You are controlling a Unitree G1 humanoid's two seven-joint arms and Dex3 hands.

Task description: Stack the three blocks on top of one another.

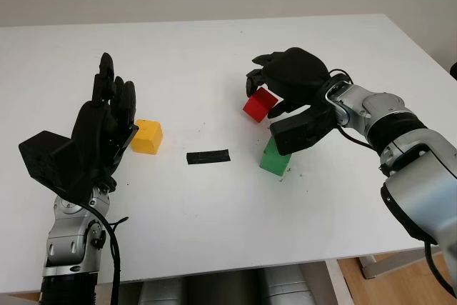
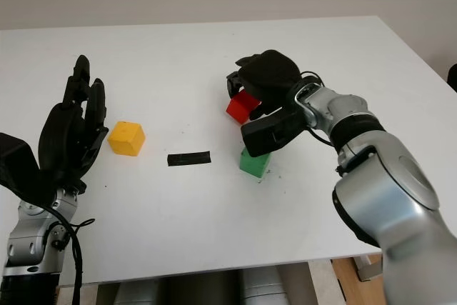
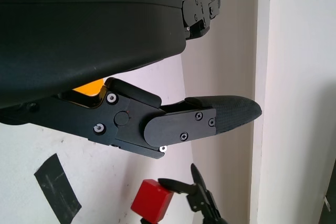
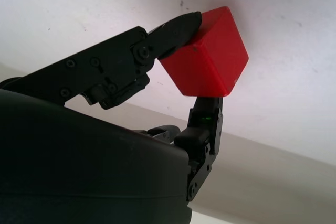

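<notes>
The red block [image 1: 260, 104] is pinched in the right hand [image 1: 285, 80], tilted so one corner points down, and held over the white table [image 1: 214, 48] right of centre. In the right wrist view the fingertips [image 4: 184, 24] press on opposite faces of this block [image 4: 207, 56]: one finger bears on its upper edge, another comes up from under it. The black shell of the hand arches over the block, so the block sits beneath and slightly ahead of the palm, on the side toward the table's middle.

Just beside it, nearer the robot and partly hidden under the right hand's lower part, the green block [image 1: 274, 158] sits on the table. Red and green are close, but they do not touch.

A strip of black tape [image 1: 208, 156] lies flat on the table between the green block and the yellow block [image 1: 147, 136], roughly at the middle of the table. The yellow block stands on the table well apart from the other two, on the left side.

The left hand [image 1: 107, 123] is open and raised upright just beside the yellow block, on its outer side, holding nothing
</notes>
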